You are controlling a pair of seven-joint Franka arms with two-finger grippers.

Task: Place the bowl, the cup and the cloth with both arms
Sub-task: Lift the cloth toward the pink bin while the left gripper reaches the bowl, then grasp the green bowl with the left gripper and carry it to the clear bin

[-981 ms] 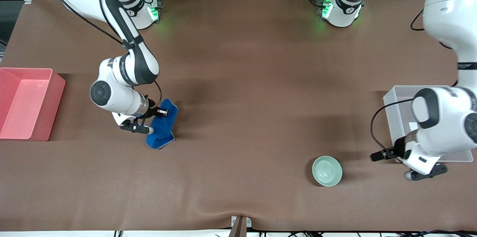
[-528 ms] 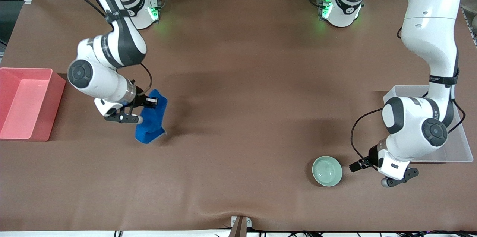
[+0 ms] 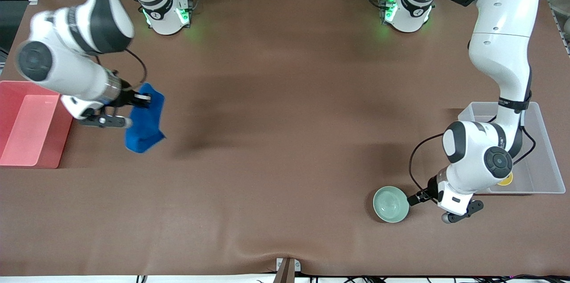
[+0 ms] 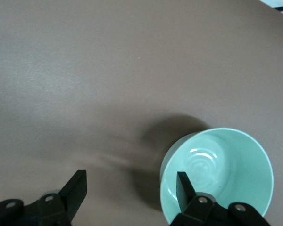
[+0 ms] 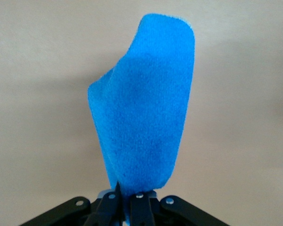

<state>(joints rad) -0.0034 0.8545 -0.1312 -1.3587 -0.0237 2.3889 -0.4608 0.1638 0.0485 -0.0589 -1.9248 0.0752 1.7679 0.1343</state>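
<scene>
The mint-green bowl (image 3: 390, 204) stands on the table near the front camera, toward the left arm's end. My left gripper (image 3: 412, 198) is open, low beside the bowl; in the left wrist view (image 4: 131, 190) one finger (image 4: 184, 186) is over the bowl's (image 4: 226, 174) inside and the other is outside its rim. My right gripper (image 3: 141, 99) is shut on the blue cloth (image 3: 144, 125), which hangs from it over the table beside the pink bin; the right wrist view shows the gripper (image 5: 129, 200) and the cloth (image 5: 146, 103). The yellow cup (image 3: 505, 180) peeks out in the clear bin, mostly hidden by the left arm.
A pink bin (image 3: 26, 123) sits at the right arm's end of the table. A clear bin (image 3: 541, 140) sits at the left arm's end, with the left arm's forearm over it. The brown table mat has a ridge at its front edge.
My right gripper has lifted the cloth and carried it toward the pink bin. My left gripper has moved from beside the clear bin down to the bowl's rim.
</scene>
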